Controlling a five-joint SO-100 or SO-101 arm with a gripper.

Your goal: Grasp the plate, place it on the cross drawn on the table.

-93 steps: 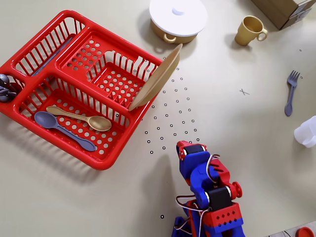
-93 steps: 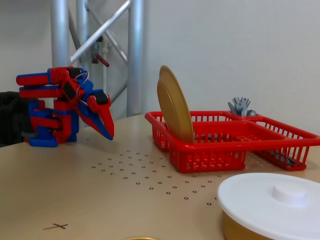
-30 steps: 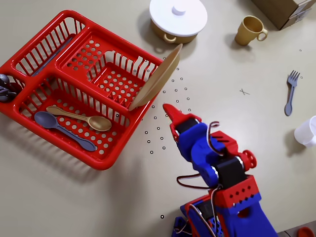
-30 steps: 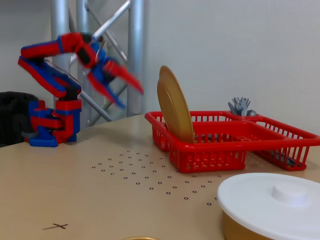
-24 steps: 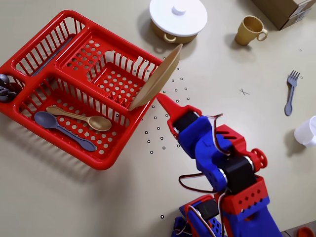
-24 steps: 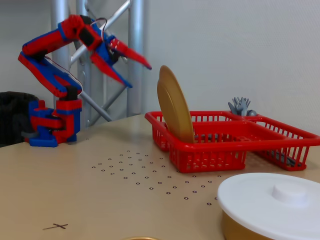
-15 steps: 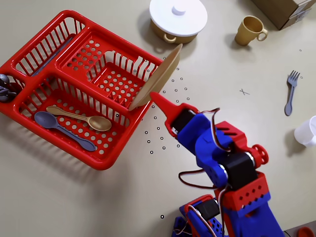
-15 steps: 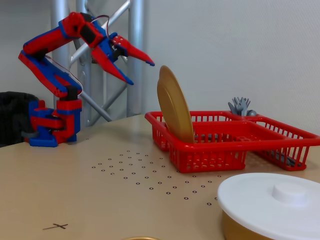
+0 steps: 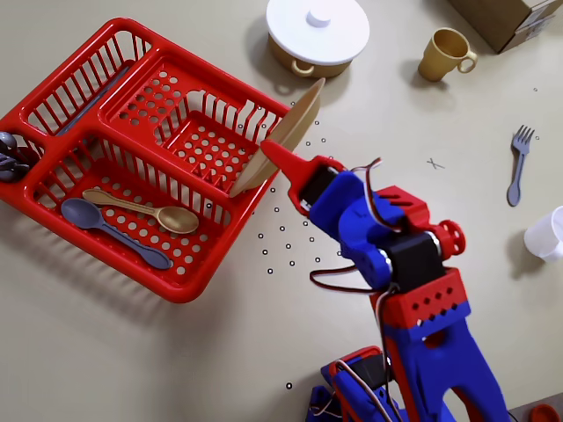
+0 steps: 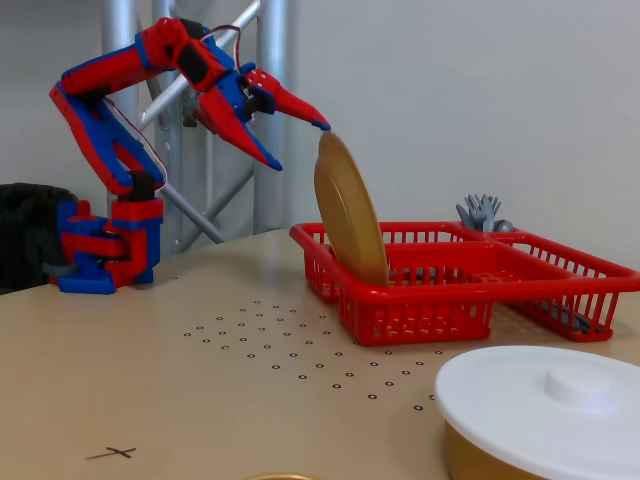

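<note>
Now you have one plate standing in one red rack, one claw spread apart at its top edge.

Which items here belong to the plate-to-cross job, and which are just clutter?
Job: plate standing on edge in the red rack; cross; gripper, open near the plate's top.

Clutter: lidded pot, mug, fork, two spoons, white cup.
</note>
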